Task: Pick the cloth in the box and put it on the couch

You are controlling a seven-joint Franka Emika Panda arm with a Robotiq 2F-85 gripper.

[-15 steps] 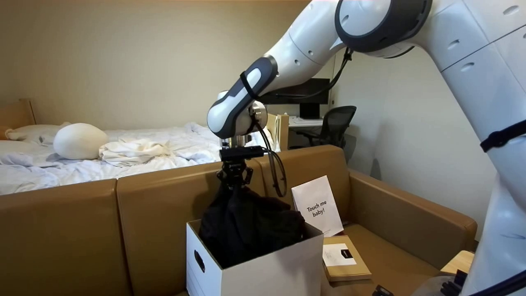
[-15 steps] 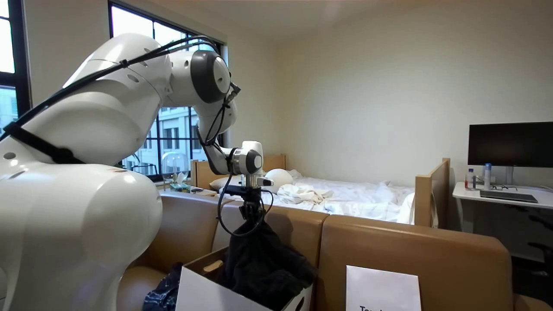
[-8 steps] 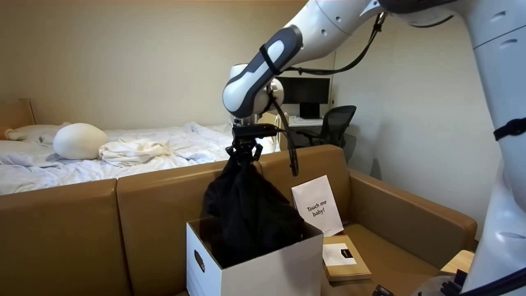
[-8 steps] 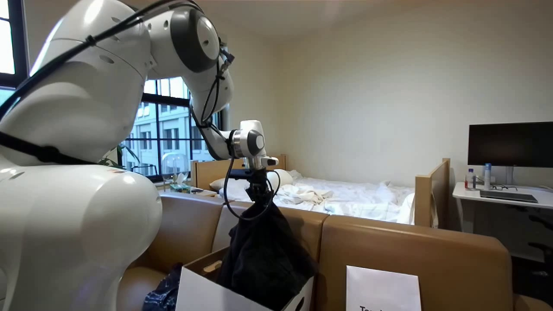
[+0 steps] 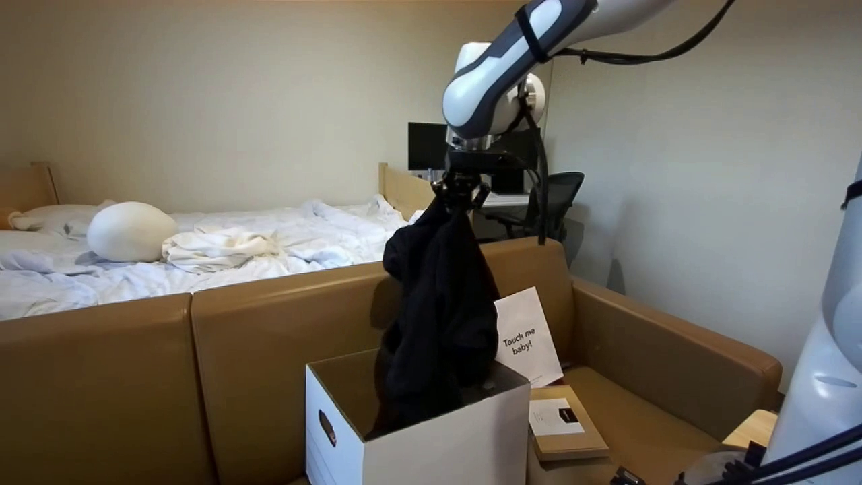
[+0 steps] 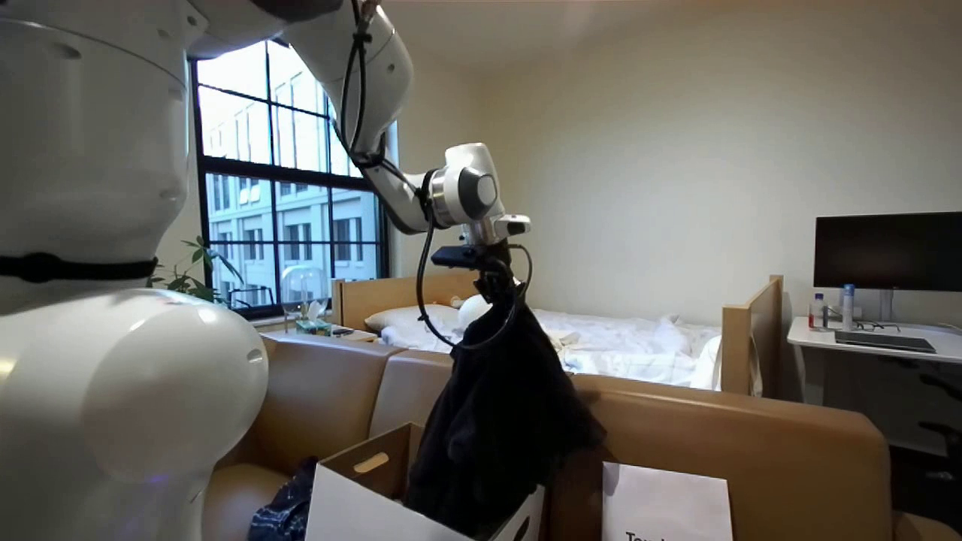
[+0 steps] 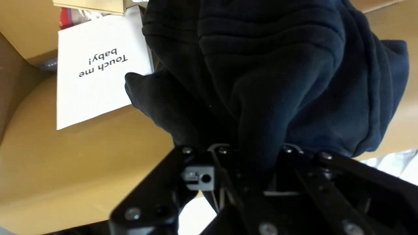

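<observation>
Bedding (image 5: 316, 232) lies white and rumpled at the left in an exterior view, bearing a smooth, rounded white object (image 5: 131, 231) and, next along, a crumpled cream cloth (image 5: 219, 249). In front of it runs the brown couch (image 5: 283, 337). Before its back stands an open white cardboard box (image 5: 431, 448) with an oval hand-hole in its side; what it rests on I cannot see. Above and within it is the black garment (image 5: 441, 303): the upper part hangs clear of the rim, the lower end is down inside. My gripper (image 5: 460, 202) is clamped on a bunched fold at its top; in the wrist view the fabric runs in between my fingers (image 7: 305, 179). Further right, a white sign (image 5: 528, 343) reading "Touch me baby!" leans at the couch's back, its left edge hidden by the garment. A mesh office chair (image 5: 562, 199) stands behind the couch, and a flat tan parcel (image 5: 569, 441) with a white label lies in front of the sign.
</observation>
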